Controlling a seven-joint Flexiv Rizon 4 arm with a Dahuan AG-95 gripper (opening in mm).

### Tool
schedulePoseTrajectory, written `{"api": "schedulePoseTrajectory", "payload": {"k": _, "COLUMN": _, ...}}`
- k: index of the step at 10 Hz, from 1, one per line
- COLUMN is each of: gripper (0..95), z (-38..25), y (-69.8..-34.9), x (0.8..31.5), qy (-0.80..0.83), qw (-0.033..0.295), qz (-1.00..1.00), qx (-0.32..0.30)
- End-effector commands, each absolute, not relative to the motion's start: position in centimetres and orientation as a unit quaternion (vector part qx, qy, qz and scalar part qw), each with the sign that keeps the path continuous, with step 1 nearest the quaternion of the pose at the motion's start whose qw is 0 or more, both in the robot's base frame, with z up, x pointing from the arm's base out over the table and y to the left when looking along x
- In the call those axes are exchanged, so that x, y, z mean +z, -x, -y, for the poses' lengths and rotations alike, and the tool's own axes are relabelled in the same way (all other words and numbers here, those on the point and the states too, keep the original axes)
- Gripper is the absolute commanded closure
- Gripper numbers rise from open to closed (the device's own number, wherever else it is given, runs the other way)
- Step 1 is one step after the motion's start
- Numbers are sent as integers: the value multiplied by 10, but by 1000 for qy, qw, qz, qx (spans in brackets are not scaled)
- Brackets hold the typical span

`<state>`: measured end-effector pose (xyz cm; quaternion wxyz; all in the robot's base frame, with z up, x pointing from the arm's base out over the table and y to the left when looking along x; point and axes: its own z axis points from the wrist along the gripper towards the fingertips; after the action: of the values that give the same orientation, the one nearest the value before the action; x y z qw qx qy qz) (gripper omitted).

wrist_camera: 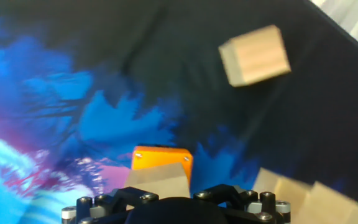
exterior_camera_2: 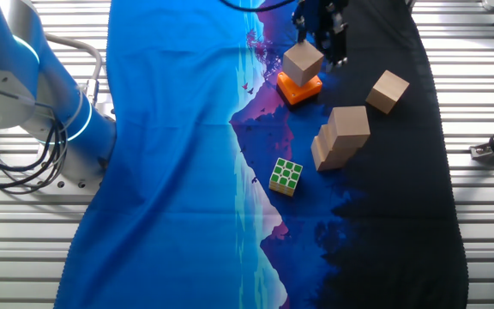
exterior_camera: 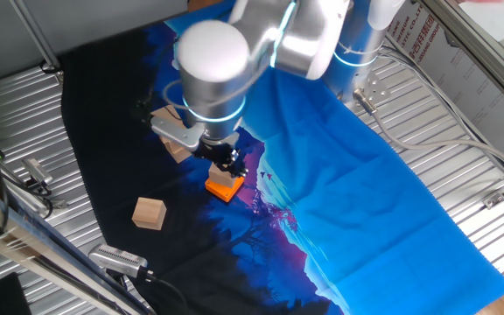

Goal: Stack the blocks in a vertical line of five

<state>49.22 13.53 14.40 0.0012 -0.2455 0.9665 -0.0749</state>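
My arm leans over the blue and black cloth. My claw is open above one block, which rests on the orange button pad. Two blocks touch nearby; another block lies apart.

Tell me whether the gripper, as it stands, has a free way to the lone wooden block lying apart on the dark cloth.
Probably yes: the gripper seems open and empty above a block on the orange square. Nothing stands around the lone block, open from above.
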Motion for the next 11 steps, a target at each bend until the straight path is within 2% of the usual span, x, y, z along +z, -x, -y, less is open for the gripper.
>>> {"api": "schedulePoseTrajectory", "payload": {"k": 1, "gripper": 0, "z": -132, "y": -492, "x": 141, "qy": 248, "qw": 8, "qz": -967, "qx": -60}}
{"api": "schedulePoseTrajectory", "payload": {"k": 4, "gripper": 0, "z": -133, "y": -493, "x": 143, "qy": 237, "qw": 19, "qz": -971, "qx": -31}}
{"api": "schedulePoseTrajectory", "payload": {"k": 11, "gripper": 0, "z": -134, "y": -493, "x": 144, "qy": 239, "qw": 22, "qz": -970, "qx": -37}}
